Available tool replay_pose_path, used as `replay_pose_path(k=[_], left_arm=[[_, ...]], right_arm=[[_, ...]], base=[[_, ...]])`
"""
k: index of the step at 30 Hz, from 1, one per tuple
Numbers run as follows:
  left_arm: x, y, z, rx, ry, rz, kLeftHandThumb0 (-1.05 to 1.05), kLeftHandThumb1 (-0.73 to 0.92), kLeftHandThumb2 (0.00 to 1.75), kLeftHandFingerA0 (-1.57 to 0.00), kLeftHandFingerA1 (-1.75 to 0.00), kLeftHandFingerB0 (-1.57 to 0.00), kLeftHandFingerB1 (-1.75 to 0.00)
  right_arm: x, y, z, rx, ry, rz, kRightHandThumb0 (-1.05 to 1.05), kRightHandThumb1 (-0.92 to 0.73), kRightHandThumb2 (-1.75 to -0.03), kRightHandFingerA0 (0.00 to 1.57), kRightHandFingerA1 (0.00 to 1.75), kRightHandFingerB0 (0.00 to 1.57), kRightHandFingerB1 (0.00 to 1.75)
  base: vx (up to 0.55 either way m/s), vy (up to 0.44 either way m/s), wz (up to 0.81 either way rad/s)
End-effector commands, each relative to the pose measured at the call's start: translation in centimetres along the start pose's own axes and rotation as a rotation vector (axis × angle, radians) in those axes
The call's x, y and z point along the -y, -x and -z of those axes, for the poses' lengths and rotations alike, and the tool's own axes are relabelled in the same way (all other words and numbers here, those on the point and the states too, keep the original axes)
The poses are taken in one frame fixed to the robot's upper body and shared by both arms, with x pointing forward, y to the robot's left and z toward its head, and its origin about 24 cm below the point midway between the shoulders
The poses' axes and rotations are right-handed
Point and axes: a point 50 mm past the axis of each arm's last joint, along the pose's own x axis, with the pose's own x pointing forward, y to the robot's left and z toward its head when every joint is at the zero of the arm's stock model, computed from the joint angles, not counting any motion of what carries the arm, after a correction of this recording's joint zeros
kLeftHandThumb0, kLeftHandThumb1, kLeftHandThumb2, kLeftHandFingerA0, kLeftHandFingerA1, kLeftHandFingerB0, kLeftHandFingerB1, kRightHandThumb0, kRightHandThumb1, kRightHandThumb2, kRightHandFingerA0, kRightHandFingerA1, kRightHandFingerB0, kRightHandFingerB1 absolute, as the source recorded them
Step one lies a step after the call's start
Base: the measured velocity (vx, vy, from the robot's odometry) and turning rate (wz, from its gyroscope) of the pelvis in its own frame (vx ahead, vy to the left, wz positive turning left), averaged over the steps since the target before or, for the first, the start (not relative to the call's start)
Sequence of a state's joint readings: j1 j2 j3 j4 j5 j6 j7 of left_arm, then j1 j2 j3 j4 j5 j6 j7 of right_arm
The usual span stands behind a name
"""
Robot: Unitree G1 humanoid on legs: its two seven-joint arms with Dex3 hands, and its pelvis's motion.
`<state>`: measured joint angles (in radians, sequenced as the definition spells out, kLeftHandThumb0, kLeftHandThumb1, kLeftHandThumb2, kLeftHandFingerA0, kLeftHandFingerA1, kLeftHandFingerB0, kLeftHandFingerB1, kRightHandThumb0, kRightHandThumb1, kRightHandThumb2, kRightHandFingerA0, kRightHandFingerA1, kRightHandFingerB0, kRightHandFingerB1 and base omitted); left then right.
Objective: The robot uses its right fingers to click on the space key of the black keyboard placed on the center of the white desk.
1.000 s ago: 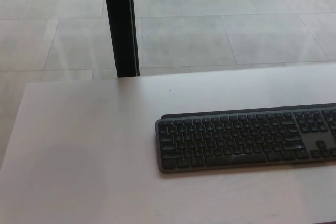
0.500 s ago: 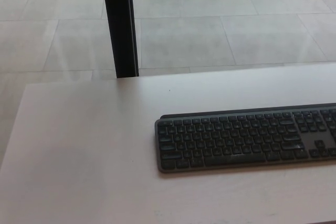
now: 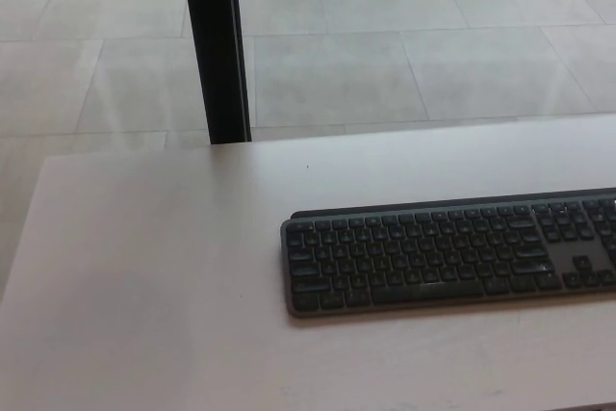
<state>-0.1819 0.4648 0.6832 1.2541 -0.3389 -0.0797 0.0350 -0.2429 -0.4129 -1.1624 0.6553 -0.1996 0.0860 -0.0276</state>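
Note:
A black keyboard (image 3: pixel 448 254) lies flat on the white desk (image 3: pixel 154 257), filling the right half of the head view and running off the right edge. Its long space key (image 3: pixel 425 291) sits in the bottom row of keys, near the keyboard's front edge. Neither of my hands nor any part of my arms shows in the view.
A black vertical post (image 3: pixel 217 45) stands behind the desk's far edge at the left of centre. Beyond it lies a grey tiled floor (image 3: pixel 404 36). The desk's left edge runs diagonally down the left side of the picture.
The whole picture has shifted slightly left and down, so the camera has moved. The keyboard and desk have not moved relative to each other.

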Motion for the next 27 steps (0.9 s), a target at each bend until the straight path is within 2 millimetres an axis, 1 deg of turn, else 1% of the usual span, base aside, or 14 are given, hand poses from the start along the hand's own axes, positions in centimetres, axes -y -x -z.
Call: replay_pose_path(k=[1,2,6,7,9,10,12,13,16,18,19,23,24,27], left_arm=[[-0.9,0.0,-0.4,0.028,0.027,-0.033,-0.55,0.75,0.62,-0.73,-0.66,-0.58,-0.54],[-0.9,0.0,-0.4,0.027,0.026,-0.029,-0.56,0.74,0.62,-0.73,-0.67,-0.58,-0.54],[-0.9,0.0,-0.5,0.027,0.043,-0.028,-0.55,0.74,0.62,-0.75,-0.68,-0.56,-0.53],[-0.9,0.0,-0.4,0.029,0.038,-0.027,-0.56,0.74,0.62,-0.74,-0.67,-0.56,-0.54],[-0.8,0.0,-0.4,0.028,0.031,-0.027,-0.57,0.74,0.62,-0.74,-0.67,-0.55,-0.53],[-0.8,0.0,-0.4,0.027,0.033,-0.028,-0.56,0.74,0.62,-0.77,-0.67,-0.60,-0.54],[-0.8,0.0,-0.4,0.027,0.033,-0.028,-0.56,0.75,0.62,-0.75,-0.66,-0.60,-0.54],[-0.8,0.0,-0.4,0.028,0.031,-0.029,-0.56,0.74,0.62,-0.76,-0.68,-0.60,-0.54],[-0.9,0.0,-0.4,0.027,0.035,-0.029,-0.57,0.74,0.62,-0.75,-0.69,-0.59,-0.54],[-0.9,0.0,-0.4,0.027,0.030,-0.030,-0.56,0.74,0.62,-0.76,-0.69,-0.60,-0.54],[-0.8,0.0,-0.4,0.028,0.024,-0.029,-0.57,0.74,0.62,-0.77,-0.67,-0.61,-0.54],[-1.0,0.0,-0.3,0.032,0.017,-0.028,-0.55,0.75,0.62,-0.74,-0.67,-0.58,-0.54],[-1.0,0.0,-0.3,0.031,0.022,-0.028,-0.55,0.75,0.62,-0.73,-0.65,-0.56,-0.53],[-1.0,0.0,-0.3,0.025,0.009,-0.032,-0.56,0.74,0.62,-0.76,-0.65,-0.59,-0.52]], right_arm=[[0.2,1.7,6.6,-0.312,-0.478,0.262,-0.35,-0.39,-1.01,1.11,1.50,0.64,0.95],[0.2,1.7,6.6,-0.315,-0.492,0.252,-0.40,-0.44,-0.97,1.14,1.49,0.75,1.02],[-0.4,1.8,6.8,-0.330,-0.502,0.227,-0.44,-0.48,-0.90,1.20,1.43,0.69,0.95],[-0.6,1.8,6.9,-0.323,-0.496,0.197,-0.43,-0.50,-0.91,1.18,1.44,0.60,0.90],[-0.6,2.0,6.9,-0.316,-0.501,0.178,-0.44,-0.51,-0.89,1.17,1.44,0.65,0.93],[-0.8,2.1,7.0,-0.317,-0.504,0.156,-0.42,-0.46,-0.92,1.17,1.46,0.74,0.97],[-1.1,2.1,7.1,-0.316,-0.480,0.131,-0.42,-0.40,-0.95,1.17,1.38,0.61,0.89],[-1.2,2.2,7.2,-0.317,-0.469,0.123,-0.40,-0.33,-1.00,1.22,1.25,0.58,0.81],[-1.3,2.2,7.4,-0.315,-0.466,0.109,-0.42,-0.41,-0.92,1.15,1.32,0.60,0.86],[-1.5,2.2,7.4,-0.321,-0.468,0.105,-0.43,-0.39,-0.93,1.19,1.31,0.57,0.84],[-1.4,2.2,7.4,-0.325,-0.432,0.095,-0.44,-0.43,-0.86,1.14,1.34,0.63,0.85],[-1.4,2.3,7.6,-0.317,-0.340,0.030,-0.44,-0.39,-0.88,1.17,1.29,0.65,0.85],[-1.5,2.4,7.7,-0.334,-0.298,0.014,-0.44,-0.43,-0.81,1.16,1.28,0.78,0.88],[-1.8,2.5,7.9,-0.357,-0.308,0.002,-0.40,-0.42,-0.80,1.24,1.25,0.70,0.83]], base=[[0.00,0.000,0.00],[0.00,0.000,0.00],[0.00,0.000,0.00],[0.00,0.000,0.00],[0.00,0.000,0.00],[0.00,0.000,0.00],[0.00,0.000,0.00],[0.00,0.000,0.00],[0.00,0.000,0.00],[0.00,0.000,0.00],[0.00,0.000,0.00],[0.00,0.000,0.00],[0.00,0.000,0.00],[0.00,0.000,0.00]])
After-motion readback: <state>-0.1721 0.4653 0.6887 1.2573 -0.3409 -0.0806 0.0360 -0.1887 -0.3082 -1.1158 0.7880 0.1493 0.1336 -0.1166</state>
